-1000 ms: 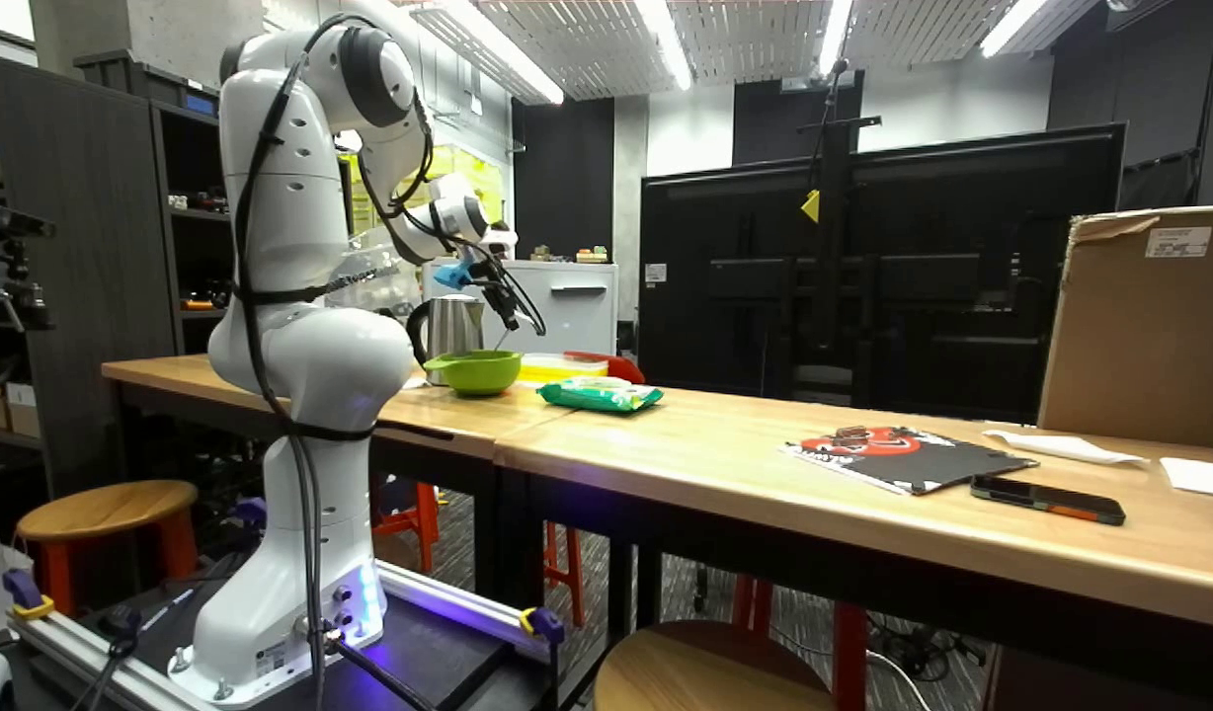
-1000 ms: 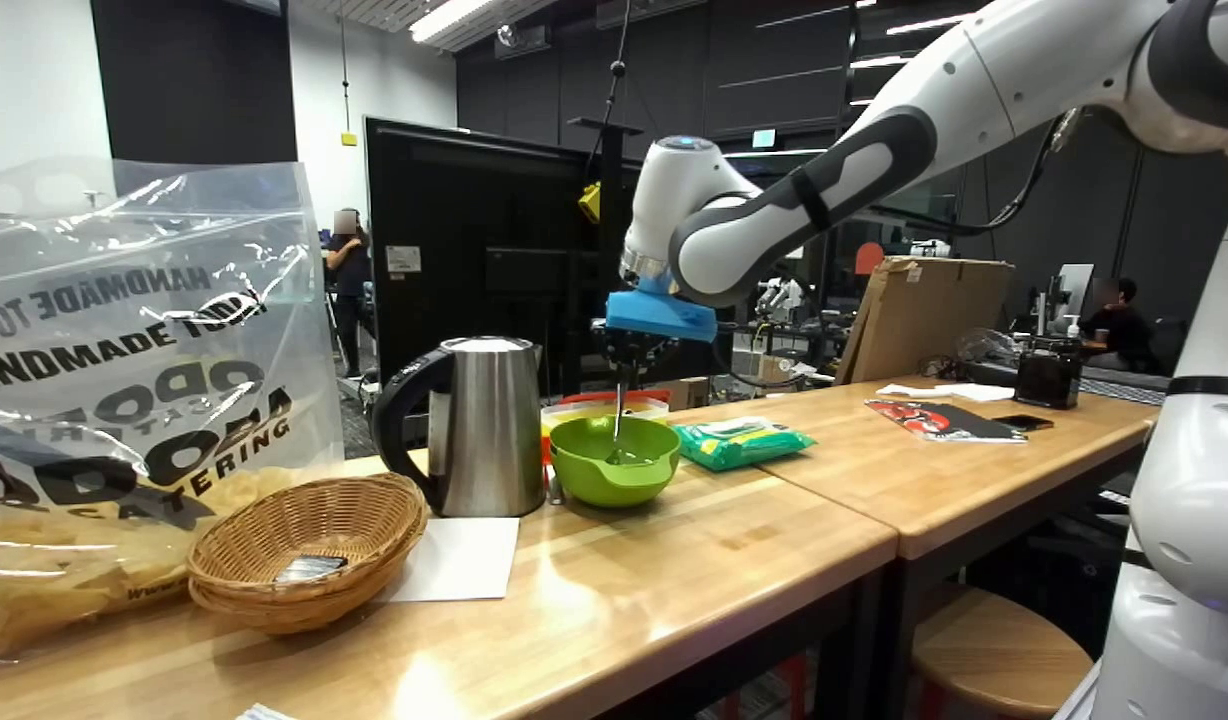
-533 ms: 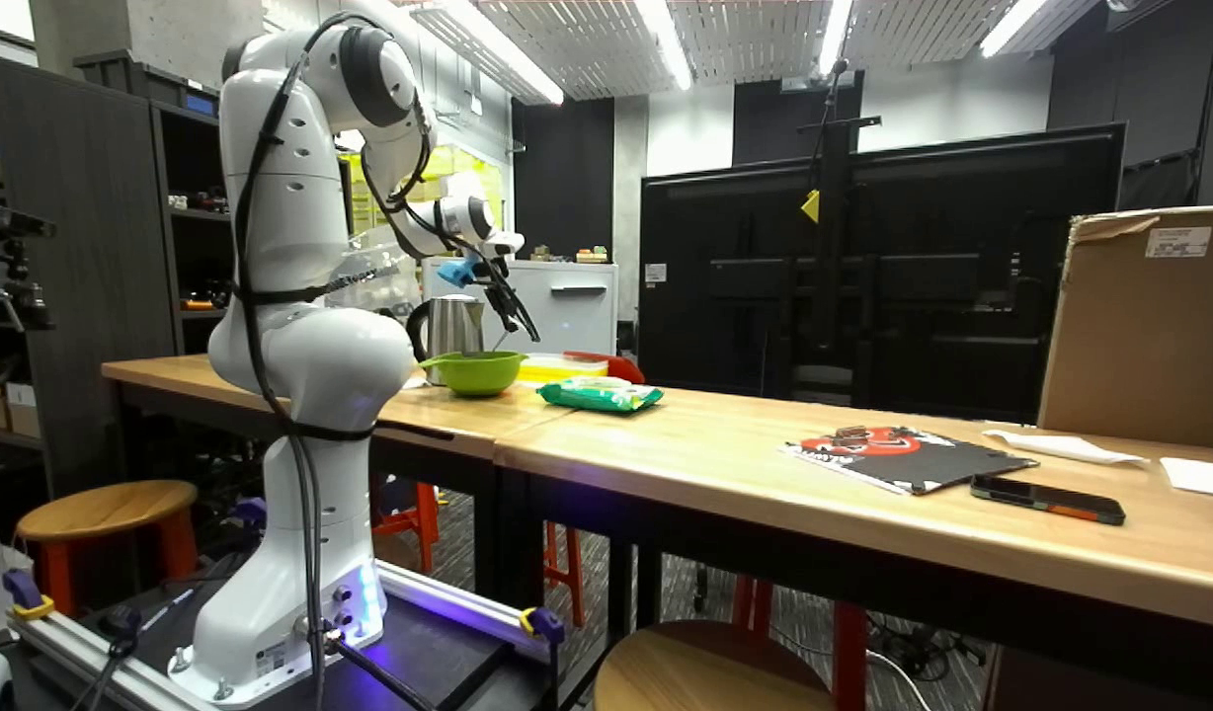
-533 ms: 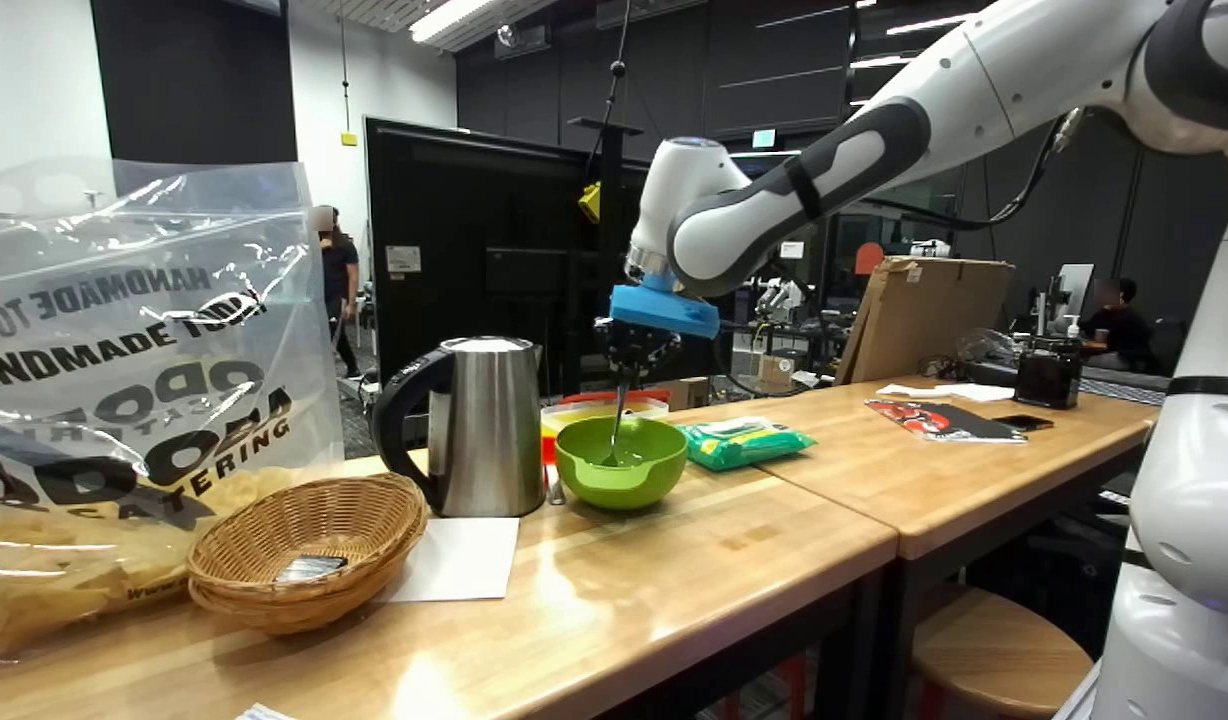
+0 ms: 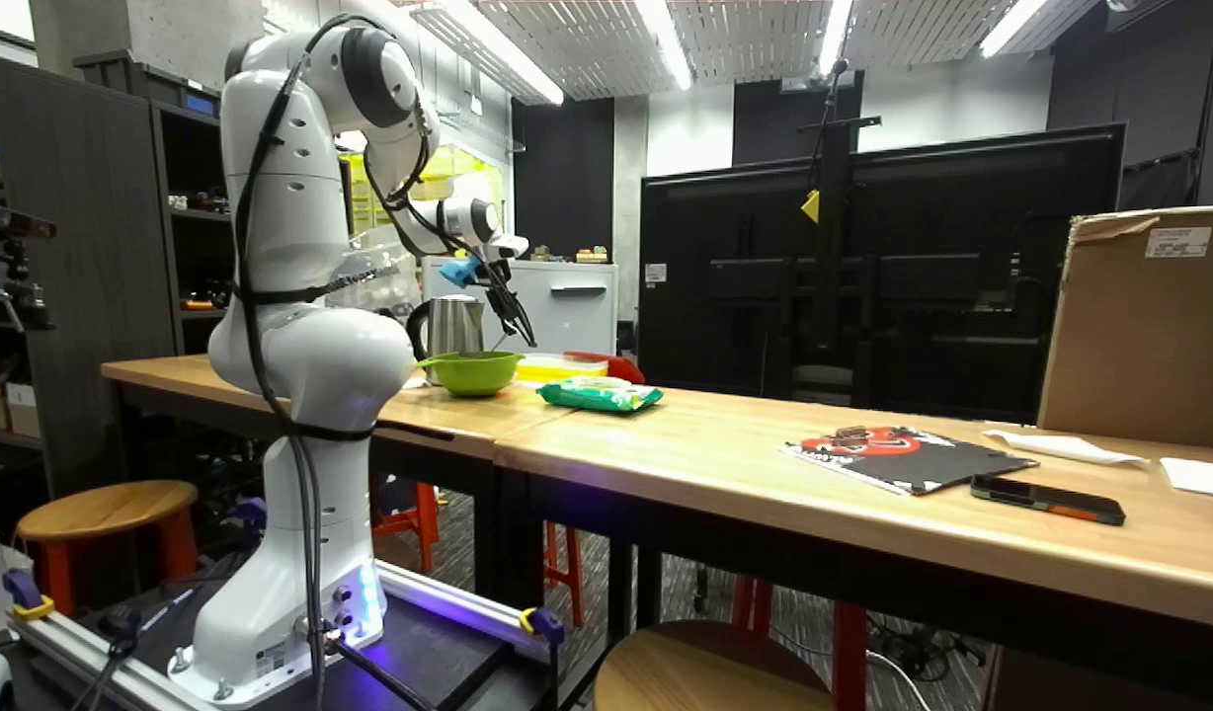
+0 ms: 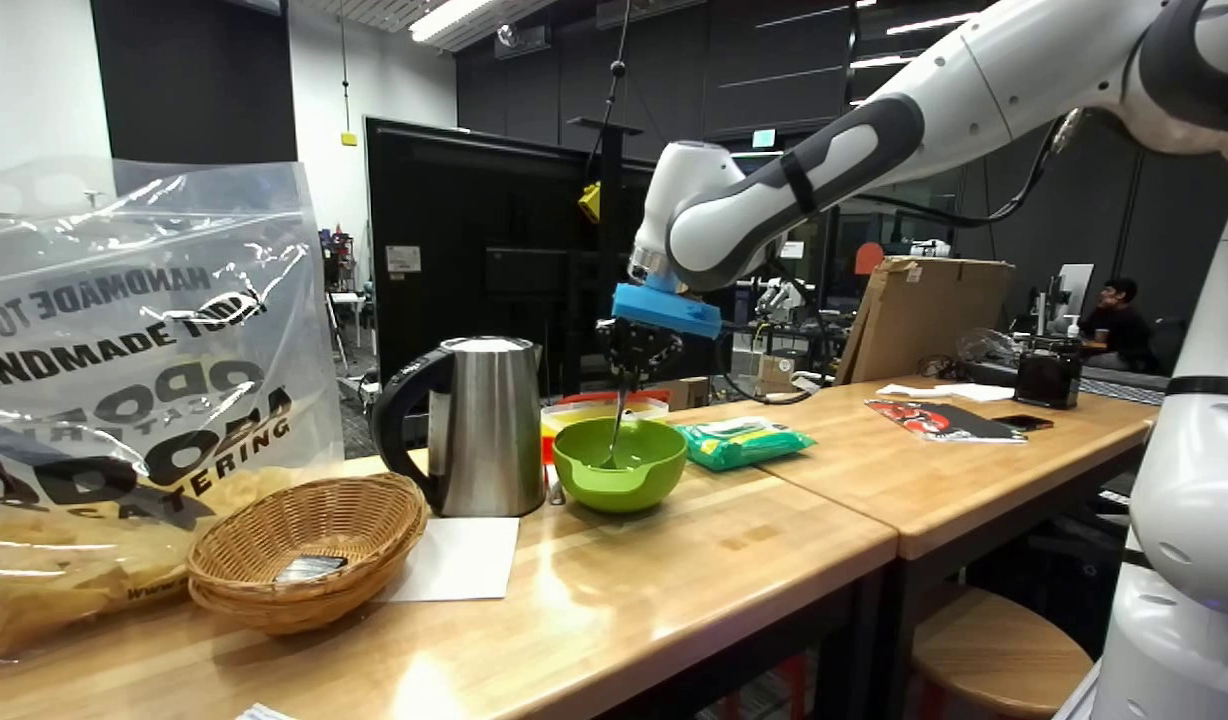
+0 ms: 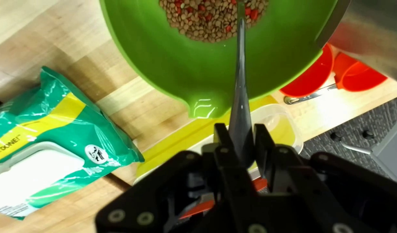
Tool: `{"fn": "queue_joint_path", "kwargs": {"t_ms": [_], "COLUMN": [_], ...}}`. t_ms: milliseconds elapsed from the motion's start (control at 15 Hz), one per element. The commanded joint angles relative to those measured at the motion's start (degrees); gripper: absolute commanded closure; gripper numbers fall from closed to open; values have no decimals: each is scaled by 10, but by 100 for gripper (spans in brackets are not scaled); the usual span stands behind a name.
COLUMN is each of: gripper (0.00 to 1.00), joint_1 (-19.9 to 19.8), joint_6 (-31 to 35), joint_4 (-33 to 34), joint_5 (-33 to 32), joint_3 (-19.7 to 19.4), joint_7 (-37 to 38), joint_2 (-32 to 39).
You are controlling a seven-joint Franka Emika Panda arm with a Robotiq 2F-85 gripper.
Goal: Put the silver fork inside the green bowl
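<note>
Now the fork (image 6: 616, 428), reaching into the bowl (image 6: 624, 499), leans further toward one o'clock in an exterior view; the end effector (image 7: 241, 129) pinches it, release probably next.

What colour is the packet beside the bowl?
The packet is mostly green with a yellow band and white lid, clearest in the wrist view.

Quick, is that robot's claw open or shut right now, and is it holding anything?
Gripper: closed, holding the fork, whose lower end is inside the green bowl.
</note>
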Motion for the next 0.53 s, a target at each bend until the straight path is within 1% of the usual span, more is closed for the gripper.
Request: {"fn": "queue_joint_path", "kwargs": {"t_ms": [0,133,467], "gripper": [95,95,95], "joint_1": [1,-4,-15], "joint_6": [-16,-22,-63], "joint_4": [3,2,6], "joint_5": [57,82,108], "joint_3": [-9,-16,-30], "joint_7": [-45,-64,-73], "joint_2": [2,-2,-5]}}
